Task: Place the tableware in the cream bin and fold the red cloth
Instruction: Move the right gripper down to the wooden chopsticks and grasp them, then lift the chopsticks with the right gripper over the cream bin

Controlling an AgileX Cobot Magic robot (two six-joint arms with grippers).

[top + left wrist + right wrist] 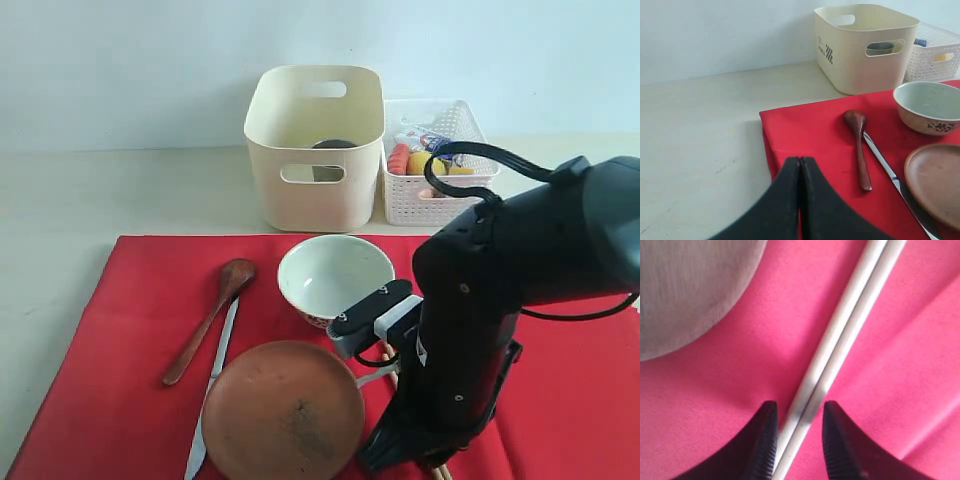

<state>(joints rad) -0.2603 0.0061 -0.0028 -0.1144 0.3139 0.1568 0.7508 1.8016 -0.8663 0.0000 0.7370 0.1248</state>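
Note:
The red cloth [120, 330] lies flat on the table. On it rest a white patterned bowl [335, 275], a round brown plate [283, 410], a dark wooden spoon [210, 320] and a silver knife [215, 375]. The cream bin [310, 205] stands behind the cloth, and a steel cup [332, 146] shows inside it. My right gripper [799, 407] is open, low over the cloth, its fingers either side of the pale chopsticks [840, 335] beside the plate [685, 290]. My left gripper [800, 160] is shut and empty above the cloth's corner [810, 130], away from the spoon [860, 150].
A white perforated basket [435, 190] with food items stands right of the cream bin. The right arm's dark body [480, 320] covers the cloth's front right part. Bare beige tabletop [60, 220] stretches left of the cloth, with a pale wall behind.

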